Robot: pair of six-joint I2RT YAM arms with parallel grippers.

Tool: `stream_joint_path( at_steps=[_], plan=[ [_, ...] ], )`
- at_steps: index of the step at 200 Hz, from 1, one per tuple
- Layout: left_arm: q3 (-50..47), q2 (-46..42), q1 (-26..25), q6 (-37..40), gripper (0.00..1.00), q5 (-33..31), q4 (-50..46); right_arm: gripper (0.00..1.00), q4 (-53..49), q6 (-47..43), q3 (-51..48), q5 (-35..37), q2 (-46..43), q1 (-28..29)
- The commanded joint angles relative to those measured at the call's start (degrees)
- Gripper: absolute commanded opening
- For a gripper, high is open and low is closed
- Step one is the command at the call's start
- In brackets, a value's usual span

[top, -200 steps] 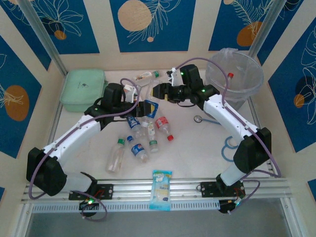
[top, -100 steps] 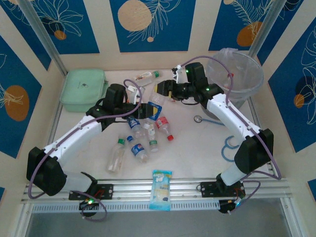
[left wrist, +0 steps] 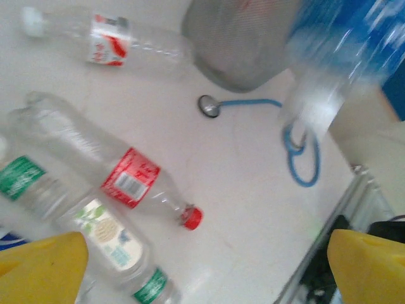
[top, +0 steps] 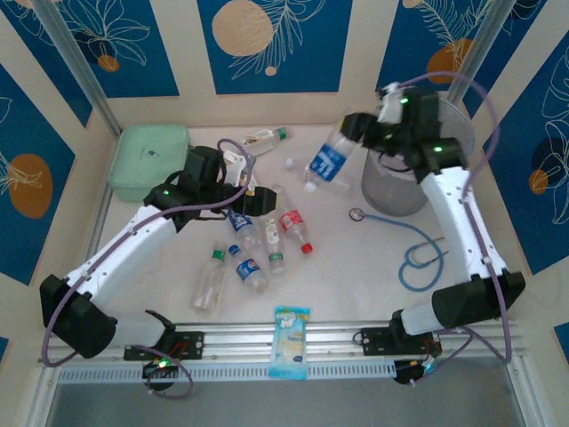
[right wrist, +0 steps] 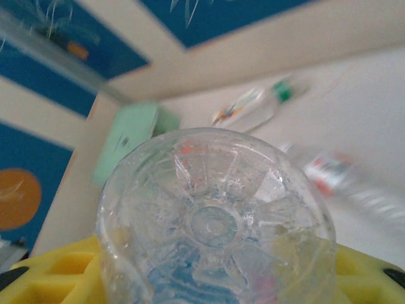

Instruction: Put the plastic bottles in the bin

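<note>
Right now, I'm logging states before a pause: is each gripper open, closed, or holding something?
Left gripper: open, empty.
Right gripper: closed on a blue-labelled bottle.

Eight plastic bottles [top: 293, 227] can be made out, one grey bin [top: 391, 191], one mint-green lidded box [top: 149, 160], one blue-and-white packet [top: 291, 342], one blue cord [top: 418, 258]

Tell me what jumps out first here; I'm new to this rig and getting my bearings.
A blue-labelled bottle is held tilted in the air by the right arm's jaws, just left of the grey bin. Near the left arm's open jaws, a cluster of clear bottles lies mid-table, with a mint-green box at the far left.
</note>
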Motion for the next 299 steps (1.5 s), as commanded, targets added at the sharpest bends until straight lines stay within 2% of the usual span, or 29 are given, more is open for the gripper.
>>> stream_joint_path(
  at_steps=[1, 28, 39, 86, 134, 172, 255, 282, 299],
  plan=[
    [1.1, -0.9, 0.4, 3.0, 0.98, -7.5, -10.7, 0.37, -6.4, -6.3, 7.0, 8.2, -4.2, -4.6],
    [0.2, -0.5, 0.5, 2.9, 0.98, -8.9, -13.8, 0.22, -6.2, -8.7, 10.3, 13.8, -4.0, -11.8],
    [0.0, -0.8, 0.5, 3.3, 0.98, -10.2, -15.5, 0.19, -4.4, -10.0, 10.6, 17.0, -3.6, -13.5],
    [-2.3, -3.1, 0.6, 4.9, 0.95, -13.4, -23.2, 0.00, 0.5, -17.4, 12.1, 28.1, 1.5, -14.7],
    [-5.3, -2.9, 0.9, 7.6, 0.95, -15.4, -26.7, 0.00, -2.9, -19.6, 13.5, 27.2, 8.5, -15.0],
    [-5.1, -0.8, 0.9, 8.7, 0.96, -18.3, -30.0, 0.00, -7.6, -16.6, 12.1, 20.5, 14.1, -16.7],
    [-11.1, -3.5, 0.9, 4.2, 1.00, -11.6, -30.1, 0.00, -11.6, -16.0, 8.4, 13.0, 23.9, -17.5],
    [-12.7, -3.6, 0.9, 1.8, 1.00, -12.4, -32.0, 0.00, -11.7, -15.5, 7.5, 12.6, 27.2, -18.1],
    [-14.4, -3.6, 0.9, -1.0, 1.00, -13.6, -32.7, 0.06, -10.3, -14.8, 6.1, 11.8, 28.6, -18.7]
  ],
)
